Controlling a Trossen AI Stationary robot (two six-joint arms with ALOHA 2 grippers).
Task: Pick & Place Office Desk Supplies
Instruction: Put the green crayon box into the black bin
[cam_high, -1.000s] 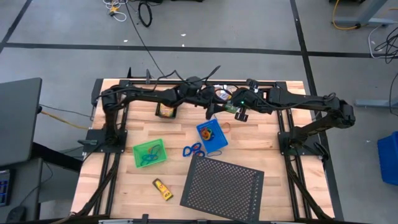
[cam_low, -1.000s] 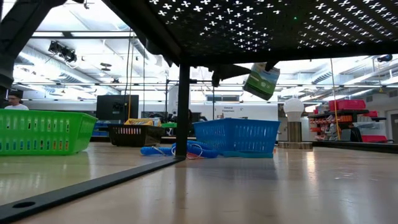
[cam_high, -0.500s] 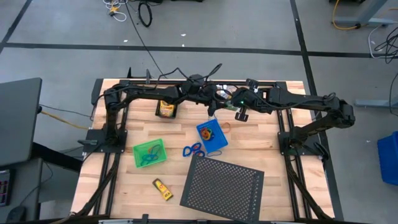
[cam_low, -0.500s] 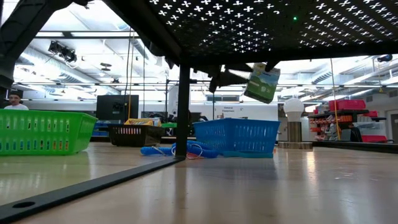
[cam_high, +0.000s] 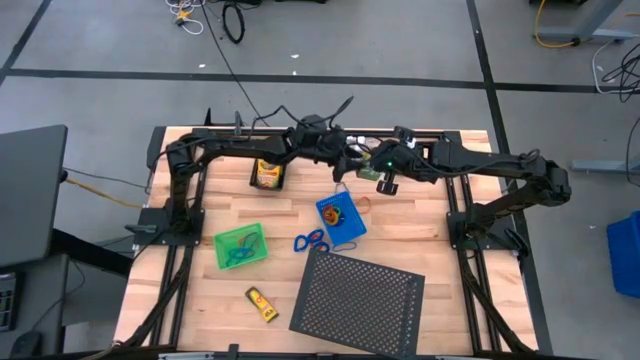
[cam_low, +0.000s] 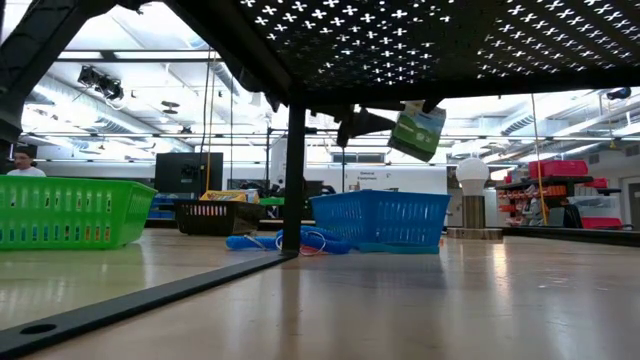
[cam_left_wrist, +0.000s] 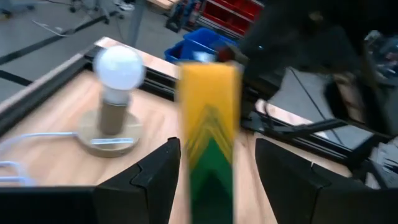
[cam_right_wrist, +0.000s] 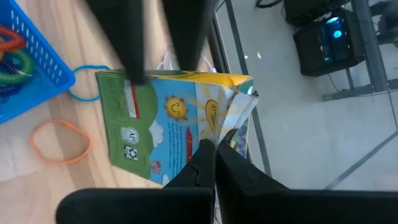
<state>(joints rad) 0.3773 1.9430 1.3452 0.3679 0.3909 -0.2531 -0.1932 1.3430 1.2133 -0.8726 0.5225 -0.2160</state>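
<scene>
Since the earlier frame the left gripper (cam_high: 343, 160) has swung further right, closing in on the right gripper (cam_high: 372, 172), and the box has tilted slightly in the low view.

We see 2 dark arms meeting over the table's (cam_high: 420, 225) far edge. Largest on the wood is the black perforated sheet (cam_high: 358, 298), then 3 trays: green tray (cam_high: 240, 246), blue tray (cam_high: 341, 219), black tray (cam_high: 266, 175). Open bare wood lies left and right of the trays.

The yellow-green crayon box (cam_right_wrist: 180, 124) hangs in the air above the blue tray. Its label shows a smiling sun, clouds and crayons; the printed words are too small to read. The right gripper's jaws are pressed fully together on the box's torn yellow end flap. The left gripper's fingers (cam_left_wrist: 152, 171) stand wide, straddling the box's narrow yellow and green face (cam_left_wrist: 208, 134); whether they touch it we cannot tell.

Blue loops (cam_high: 310, 241) lie beside the blue tray, an orange loop (cam_right_wrist: 60, 142) near it.
</scene>
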